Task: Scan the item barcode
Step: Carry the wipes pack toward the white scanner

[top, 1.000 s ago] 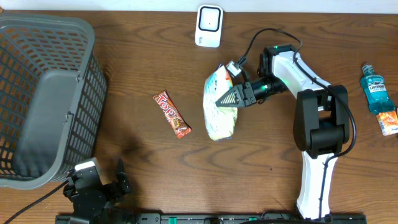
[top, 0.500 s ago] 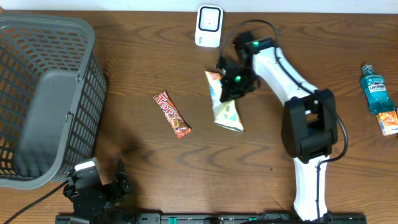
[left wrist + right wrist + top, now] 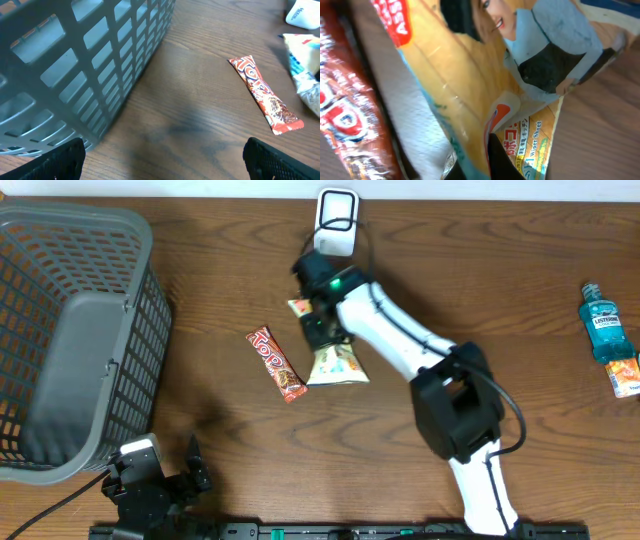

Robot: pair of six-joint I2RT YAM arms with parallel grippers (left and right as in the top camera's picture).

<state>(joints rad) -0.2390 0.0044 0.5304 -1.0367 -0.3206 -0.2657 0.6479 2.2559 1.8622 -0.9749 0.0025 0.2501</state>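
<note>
— What do we have on the surface?
— A dark wooden tabletop (image 3: 230,470). From our near side outward: a grey mesh basket (image 3: 140,330) fills the left; a red candy bar (image 3: 276,364) lies flat mid-table; a blue mouthwash bottle (image 3: 603,325) lies far right; a white scanner (image 3: 337,222) sits at the far edge.
— And the arms?
— The left claw (image 3: 167,162) is held raised at the near edge, fingers spread wide, gripping nothing. The right arm (image 3: 390,335) reaches diagonally leftward across the tabletop, the right claw (image 3: 322,330) clamped on the snack packet (image 3: 338,365), just beside the candy bar and short of the scanner. We cannot tell whether the packet touches the wood.
</note>
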